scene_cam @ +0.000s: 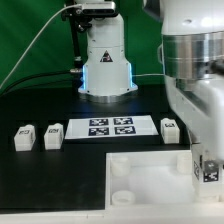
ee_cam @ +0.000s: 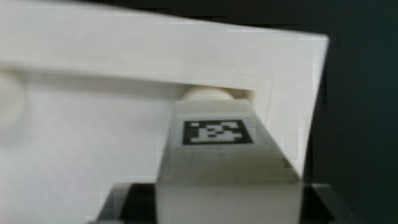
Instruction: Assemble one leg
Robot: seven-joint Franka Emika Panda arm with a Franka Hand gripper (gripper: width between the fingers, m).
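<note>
Gripper point(scene_cam: 209, 178) of the Franka arm clamped on one small white plastic block-like leg point(scene_cam: 208, 168) with a black-and-white square tag on its face, dark fingers point(ee_cam: 125, 208) pressed to its two flanks in the wrist view, tag turned toward that camera. Held upright by the worktop edge at the exterior view's right, close to the edge nearest that camera, over a corner of the large flat white square panel point(scene_cam: 140, 195) with round corner sockets. Rounded end of the held leg point(ee_cam: 215, 150) right up against the panel's rim point(ee_cam: 107, 60); seated in a socket or not, impossible to tell. Judged light, rigid and smooth: hard plastic, little to crush, yet apt to slip or twist under a slack or off-centre pinch. Best taken across two flat opposite sides at about mid-height, leaving the plug end free and the tag uncovered. Counting from the exterior view's left: first loose leg point(scene_cam: 22, 137) near the left edge, second loose leg point(scene_cam: 52, 135) just beside it, one thin flat white marker board point(scene_cam: 110, 127) with four tags midway between the left and right edges, third loose leg point(scene_cam: 169, 128) just beside the board's right end, then the held one. Four legs in all, three loose and one gripped; one panel; one marker board.
</note>
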